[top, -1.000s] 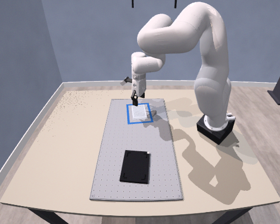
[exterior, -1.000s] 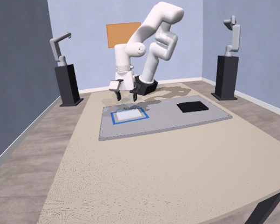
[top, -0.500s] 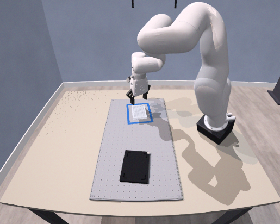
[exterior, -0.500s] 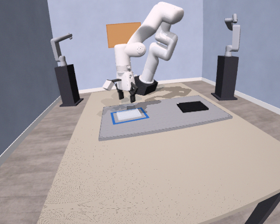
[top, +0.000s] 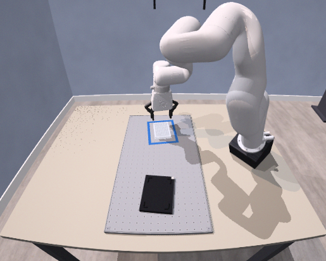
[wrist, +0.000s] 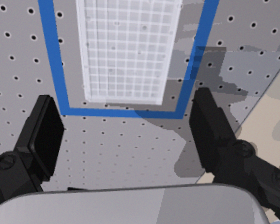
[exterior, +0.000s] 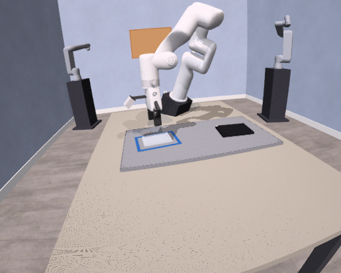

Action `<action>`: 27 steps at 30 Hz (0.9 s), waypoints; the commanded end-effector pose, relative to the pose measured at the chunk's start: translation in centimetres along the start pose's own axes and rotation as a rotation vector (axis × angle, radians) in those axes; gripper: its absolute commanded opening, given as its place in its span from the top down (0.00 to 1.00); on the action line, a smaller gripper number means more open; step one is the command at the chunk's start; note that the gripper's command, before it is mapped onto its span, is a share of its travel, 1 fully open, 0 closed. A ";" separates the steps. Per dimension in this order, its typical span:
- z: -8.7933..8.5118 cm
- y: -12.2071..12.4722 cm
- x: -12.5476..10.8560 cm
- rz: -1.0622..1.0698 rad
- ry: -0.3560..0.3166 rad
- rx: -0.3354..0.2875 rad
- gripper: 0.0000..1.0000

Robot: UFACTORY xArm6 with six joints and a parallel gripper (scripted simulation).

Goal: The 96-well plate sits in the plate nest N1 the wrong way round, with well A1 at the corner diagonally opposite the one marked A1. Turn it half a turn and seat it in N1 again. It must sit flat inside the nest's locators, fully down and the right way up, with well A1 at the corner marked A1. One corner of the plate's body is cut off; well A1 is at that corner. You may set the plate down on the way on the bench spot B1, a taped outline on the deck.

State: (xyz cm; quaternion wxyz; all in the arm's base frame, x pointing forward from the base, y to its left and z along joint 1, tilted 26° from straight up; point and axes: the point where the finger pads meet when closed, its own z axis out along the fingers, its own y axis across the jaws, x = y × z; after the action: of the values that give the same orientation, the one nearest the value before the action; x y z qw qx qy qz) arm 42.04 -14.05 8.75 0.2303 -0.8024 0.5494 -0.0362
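Note:
The white 96-well plate point(top: 161, 130) lies flat inside the blue taped outline of bench spot B1 at the far end of the grey deck. It also shows in the exterior view point(exterior: 156, 139) and in the wrist view point(wrist: 128, 40). The black plate nest N1 point(top: 157, 194) sits empty at the near end of the deck, with a small white mark at its far right corner point(top: 172, 178). My gripper point(top: 161, 115) is open and empty. It hangs above the far edge of B1, just beyond the plate; its two black fingers straddle the outline's width.
The grey perforated deck point(top: 161, 175) lies on a beige table. The arm's black base point(top: 251, 150) stands to the right of the deck. Two black pedestals with small arms point(exterior: 81, 102) point(exterior: 275, 94) stand on the floor beyond the table.

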 end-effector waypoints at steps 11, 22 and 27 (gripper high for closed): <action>-0.1 -0.1 0.1 0.104 0.005 -0.013 0.00; 1.2 -0.1 0.1 0.104 0.005 -0.013 0.00; 2.1 -0.1 0.1 0.104 0.004 -0.013 0.00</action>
State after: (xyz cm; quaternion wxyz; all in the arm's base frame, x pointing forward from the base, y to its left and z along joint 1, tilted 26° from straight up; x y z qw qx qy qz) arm 42.51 -13.51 7.28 0.2251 -0.7744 0.5910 -0.0205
